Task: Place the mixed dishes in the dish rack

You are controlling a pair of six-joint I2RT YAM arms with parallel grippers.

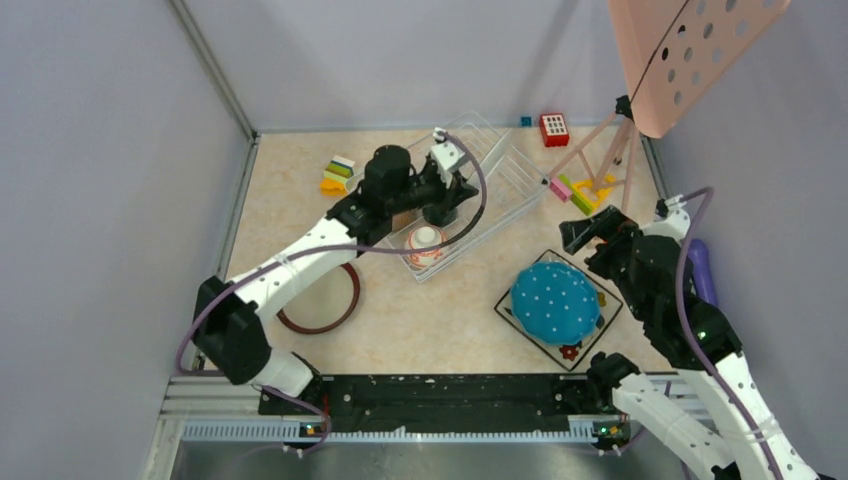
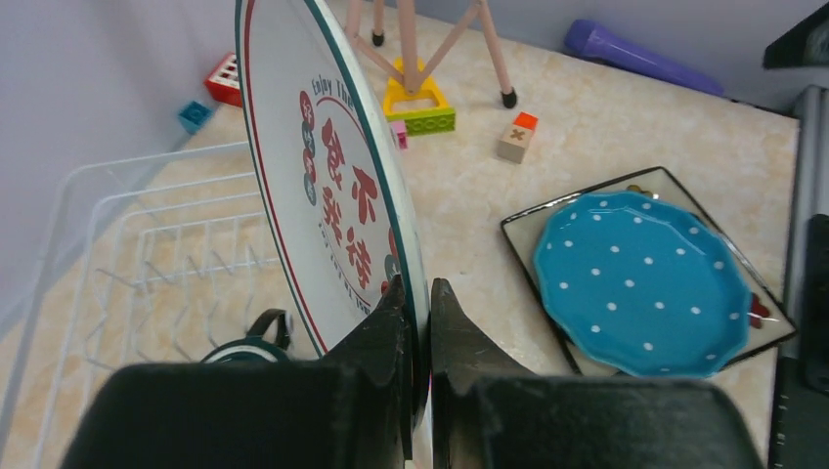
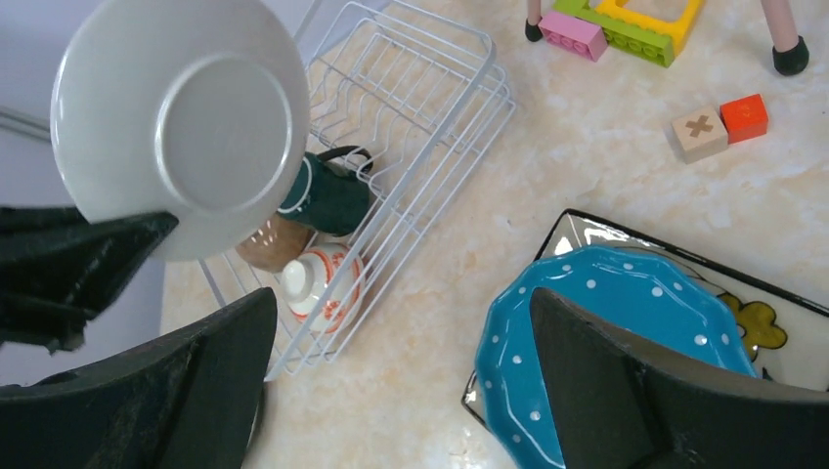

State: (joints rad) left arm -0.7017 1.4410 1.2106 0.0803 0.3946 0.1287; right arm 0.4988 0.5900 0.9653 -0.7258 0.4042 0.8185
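My left gripper (image 2: 418, 293) is shut on the rim of the white plate with red characters (image 2: 323, 176), holding it on edge above the dish rack (image 2: 147, 254). The right wrist view shows that plate's plain underside (image 3: 186, 117). Inside the rack (image 3: 430, 88) lie the dark green mug (image 3: 332, 195), the brown bowl (image 3: 269, 244) and the small orange-and-white bowl (image 3: 318, 283). The blue dotted plate (image 1: 555, 300) rests on the black-rimmed white square plate (image 1: 570, 352). My right gripper (image 3: 401, 303) hangs open over the table between rack and blue plate. The red-rimmed round plate (image 1: 345, 300) lies near left, partly under the left arm.
A pink stand's legs (image 1: 600, 150) rise at the back right, with toy blocks (image 1: 585, 190) at their feet. More blocks (image 1: 338, 175) lie left of the rack. A red keypad toy (image 1: 554, 129) sits at the far wall, a purple object (image 1: 703, 270) by the right wall.
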